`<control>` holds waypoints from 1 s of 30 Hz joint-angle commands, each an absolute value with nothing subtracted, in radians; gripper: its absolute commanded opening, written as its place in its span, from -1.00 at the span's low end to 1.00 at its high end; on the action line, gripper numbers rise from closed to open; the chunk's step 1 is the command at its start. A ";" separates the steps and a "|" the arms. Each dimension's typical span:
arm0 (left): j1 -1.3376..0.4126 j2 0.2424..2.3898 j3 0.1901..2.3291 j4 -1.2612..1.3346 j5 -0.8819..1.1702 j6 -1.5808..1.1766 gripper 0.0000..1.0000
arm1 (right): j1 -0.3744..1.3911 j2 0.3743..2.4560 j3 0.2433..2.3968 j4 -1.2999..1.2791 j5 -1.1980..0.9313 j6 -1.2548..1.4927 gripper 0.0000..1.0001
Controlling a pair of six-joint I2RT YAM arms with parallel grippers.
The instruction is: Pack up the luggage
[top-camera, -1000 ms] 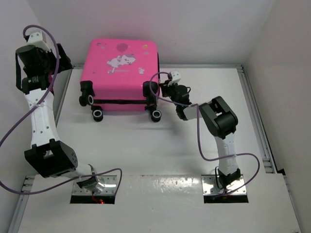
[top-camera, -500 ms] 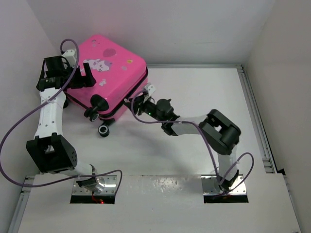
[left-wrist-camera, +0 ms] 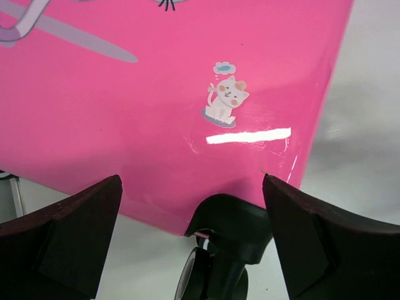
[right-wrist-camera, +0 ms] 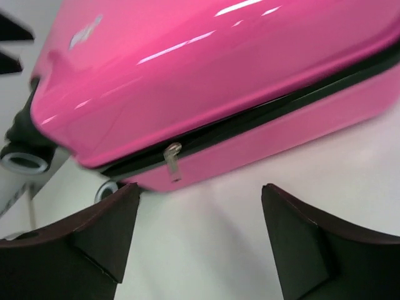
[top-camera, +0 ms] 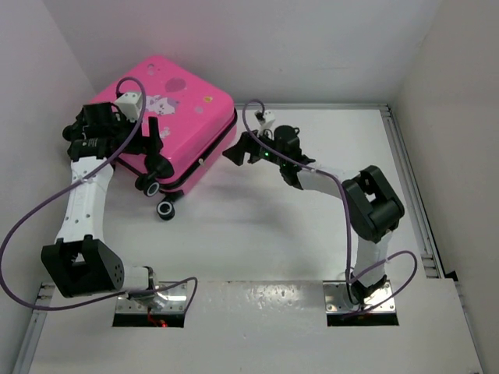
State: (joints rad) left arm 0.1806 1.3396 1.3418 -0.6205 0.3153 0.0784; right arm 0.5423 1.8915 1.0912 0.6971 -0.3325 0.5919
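The luggage (top-camera: pixel 175 109) is a bright pink hard-shell case with white cartoon animals, lying shut and skewed in the back left corner. Two of its black wheels (top-camera: pixel 165 209) point toward the front. My left gripper (top-camera: pixel 154 146) hovers open over its near corner. In the left wrist view the pink shell (left-wrist-camera: pixel 156 94) fills the frame, with a wheel housing (left-wrist-camera: pixel 234 225) between the wide-apart fingers of the gripper (left-wrist-camera: pixel 190 181). My right gripper (top-camera: pixel 240 148) is open just off the case's right side. There its fingers (right-wrist-camera: pixel 106 231) face the black zipper band and a metal zipper pull (right-wrist-camera: pixel 172 159), touching neither.
White walls stand close behind and left of the luggage. A metal rail (top-camera: pixel 407 175) runs along the table's right side. Purple cables (top-camera: pixel 35 206) loop beside both arms. Bare white tabletop (top-camera: pixel 234 241) lies between the case and the arm bases.
The luggage has swung and slid toward the back left corner. My left gripper came down over its near corner. The right gripper opened and drew back from the zipper side.
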 commanded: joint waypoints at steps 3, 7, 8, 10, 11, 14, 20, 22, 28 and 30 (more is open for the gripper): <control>0.170 1.264 1.339 -0.575 0.243 0.080 0.99 | 0.662 1.917 1.248 0.389 -0.416 0.410 0.60; 0.170 1.221 1.309 -0.566 0.175 0.022 0.99 | 0.774 1.943 1.318 0.287 -0.082 0.224 0.62; 0.181 1.221 1.299 -0.566 0.175 0.006 0.99 | 0.811 1.950 1.327 0.285 -0.011 0.195 0.62; 0.196 1.200 1.299 -0.554 0.150 -0.021 0.99 | 0.843 1.974 1.341 0.288 0.050 0.122 0.65; 0.213 1.200 1.299 -0.554 0.150 -0.021 0.99 | 0.863 1.980 1.339 0.317 0.130 0.104 0.65; 0.224 1.200 1.299 -0.545 0.127 -0.044 0.99 | 0.893 2.029 1.354 0.353 0.227 0.020 0.68; 0.235 1.190 1.289 -0.526 0.106 -0.054 0.99 | 0.919 2.117 1.402 0.399 0.373 -0.118 0.68; 0.244 1.181 1.276 -0.505 0.106 -0.054 0.99 | 0.916 2.126 1.408 0.416 0.399 -0.135 0.68; 0.291 1.181 1.232 -0.485 0.138 -0.054 0.99 | 0.914 2.138 1.428 0.448 0.390 -0.167 0.63; 0.320 1.181 1.232 -0.476 0.159 -0.054 0.99 | 0.916 2.134 1.434 0.456 0.370 -0.164 0.63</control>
